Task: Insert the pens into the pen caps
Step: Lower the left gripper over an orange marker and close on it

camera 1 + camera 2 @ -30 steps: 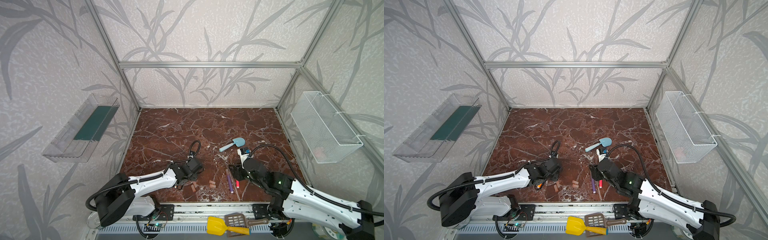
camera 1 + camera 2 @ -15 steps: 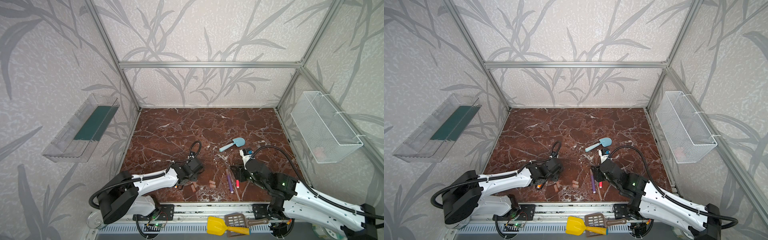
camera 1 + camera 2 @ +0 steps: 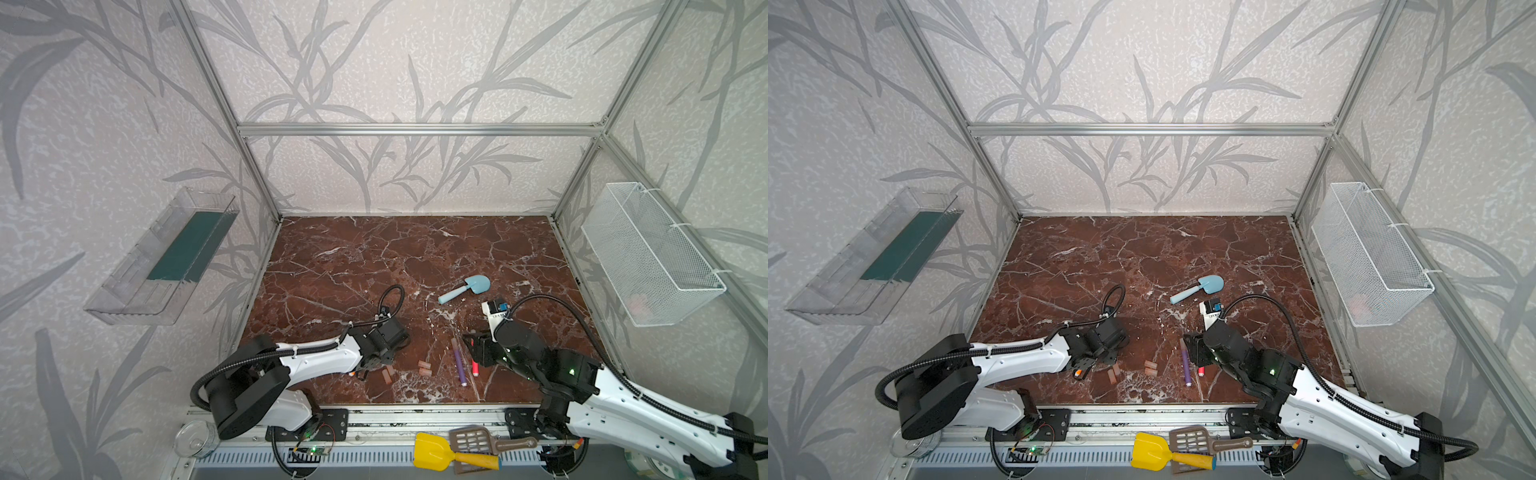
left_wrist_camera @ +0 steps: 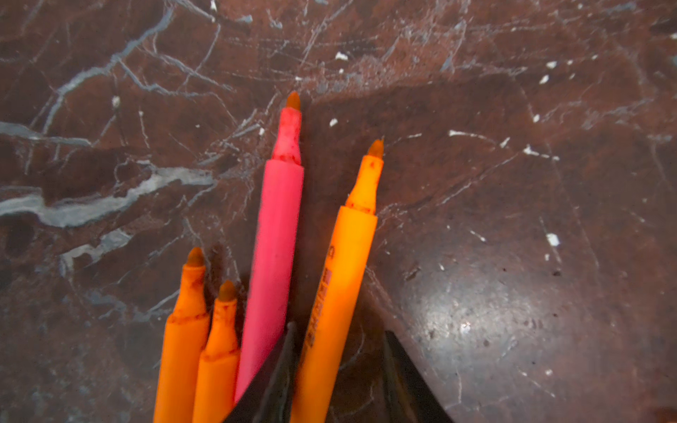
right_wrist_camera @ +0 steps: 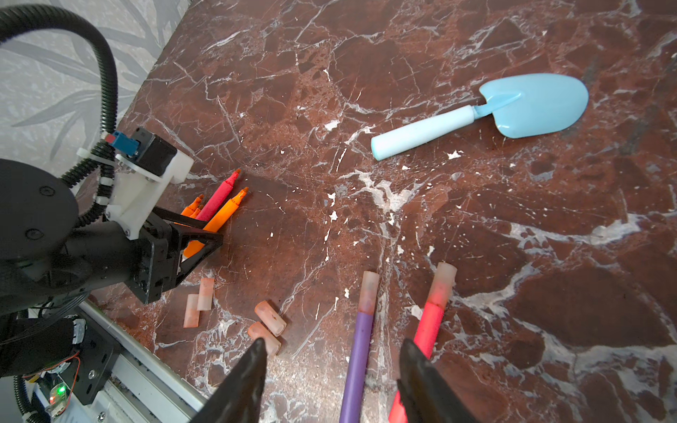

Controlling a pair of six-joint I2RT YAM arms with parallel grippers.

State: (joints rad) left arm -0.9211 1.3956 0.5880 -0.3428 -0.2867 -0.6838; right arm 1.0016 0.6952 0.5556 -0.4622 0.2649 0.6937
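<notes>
In both top views a clear tray [image 3: 124,291] at nine o'clock held a green strip [image 3: 187,245]. A wire basket [image 3: 1370,257] at three o'clock held something pink [image 3: 1358,305], too small to tell. The capped purple pen [image 3: 458,361] and four loose caps [image 3: 424,368] lay toward six o'clock on the table [image 3: 415,257], unmoved since a second before. The left arm [image 3: 316,361] had swung slightly.

From the left wrist, the left claw [image 4: 339,329] stood partly open astride an orange pen [image 4: 340,263], with a gap on one side. A pink pen [image 4: 274,249] and two more orange pens [image 4: 183,329] lay beside it. The straddled pen's print [image 4: 322,289] was unreadable.

From the right wrist, the right claw [image 5: 329,366] gaped, empty. The purple pen lay between its fingers [image 5: 249,381], with a capped red pen [image 5: 432,322] beside.
</notes>
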